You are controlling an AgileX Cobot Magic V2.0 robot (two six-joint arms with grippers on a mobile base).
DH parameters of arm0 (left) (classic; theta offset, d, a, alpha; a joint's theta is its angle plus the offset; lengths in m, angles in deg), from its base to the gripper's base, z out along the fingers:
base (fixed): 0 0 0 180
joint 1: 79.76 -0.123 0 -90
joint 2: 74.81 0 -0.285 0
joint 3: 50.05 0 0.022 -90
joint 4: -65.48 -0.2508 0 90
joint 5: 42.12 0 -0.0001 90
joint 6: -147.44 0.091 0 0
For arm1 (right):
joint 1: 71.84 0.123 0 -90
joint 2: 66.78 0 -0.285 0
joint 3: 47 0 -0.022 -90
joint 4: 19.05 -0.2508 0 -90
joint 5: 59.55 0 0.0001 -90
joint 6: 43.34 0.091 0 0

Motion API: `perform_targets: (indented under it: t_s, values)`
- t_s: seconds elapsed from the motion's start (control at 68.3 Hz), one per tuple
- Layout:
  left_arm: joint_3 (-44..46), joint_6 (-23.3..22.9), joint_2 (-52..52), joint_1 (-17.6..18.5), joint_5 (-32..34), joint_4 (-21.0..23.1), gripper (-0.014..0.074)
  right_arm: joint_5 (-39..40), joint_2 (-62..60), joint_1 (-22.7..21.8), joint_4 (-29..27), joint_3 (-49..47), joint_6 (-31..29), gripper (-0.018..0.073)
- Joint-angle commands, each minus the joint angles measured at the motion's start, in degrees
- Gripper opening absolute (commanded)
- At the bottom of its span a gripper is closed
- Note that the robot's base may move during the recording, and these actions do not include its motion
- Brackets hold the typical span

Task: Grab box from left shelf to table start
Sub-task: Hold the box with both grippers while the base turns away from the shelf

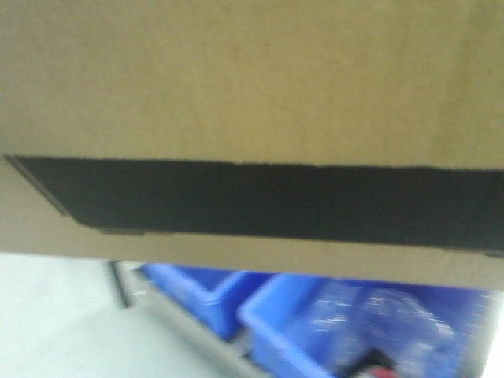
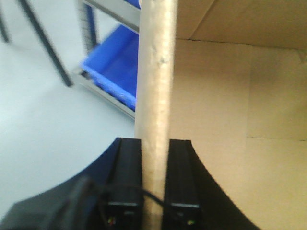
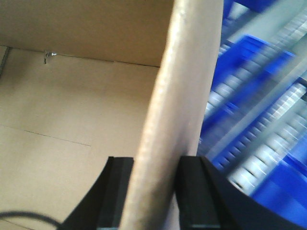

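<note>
We hold the box aloft before the bins, left gripper and right gripper each clamped on a thin cardboard wall, which may buckle or slip, dropping it.

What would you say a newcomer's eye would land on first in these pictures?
The brown cardboard box fills the front view, its black panel running across it, with blue bins below. In each wrist view a gripper pinches an edge-on box wall: the left gripper and the right gripper alike.
</note>
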Motion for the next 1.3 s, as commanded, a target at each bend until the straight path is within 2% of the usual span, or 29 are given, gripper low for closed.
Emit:
perform_targets:
  t_s: [0.0, 0.117, 0.263, 0.439, 0.571, 1.288]
  values:
    - [2.0, -0.6, 0.9, 0.6, 9.6, 0.3, -0.0092, 9.5, 0.1, 0.0, -5.2, -2.3, -1.7, 0.0058]
    - [2.0, -0.6, 2.3, 0.6, 9.2, -1.4, -0.0092, 9.5, 0.1, 0.0, -5.2, -2.3, -1.7, 0.0058]
    - [2.0, -0.6, 5.3, 0.6, 9.1, -1.3, -0.0092, 9.5, 0.1, 0.0, -5.2, -2.3, -1.7, 0.0058]
    - [2.0, -0.6, 11.3, 0.5, 3.4, -0.8, -0.0092, 9.5, 0.1, 0.0, -5.2, -2.3, -1.7, 0.0058]
    - [2.0, -0.6, 14.0, 0.5, 2.6, -0.8, -0.0092, 9.5, 0.1, 0.0, -5.2, -2.3, -1.7, 0.0058]
    - [2.0, -0.6, 14.6, 0.5, 2.6, -0.8, -0.0092, 9.5, 0.1, 0.0, -5.2, -2.3, -1.7, 0.0058]
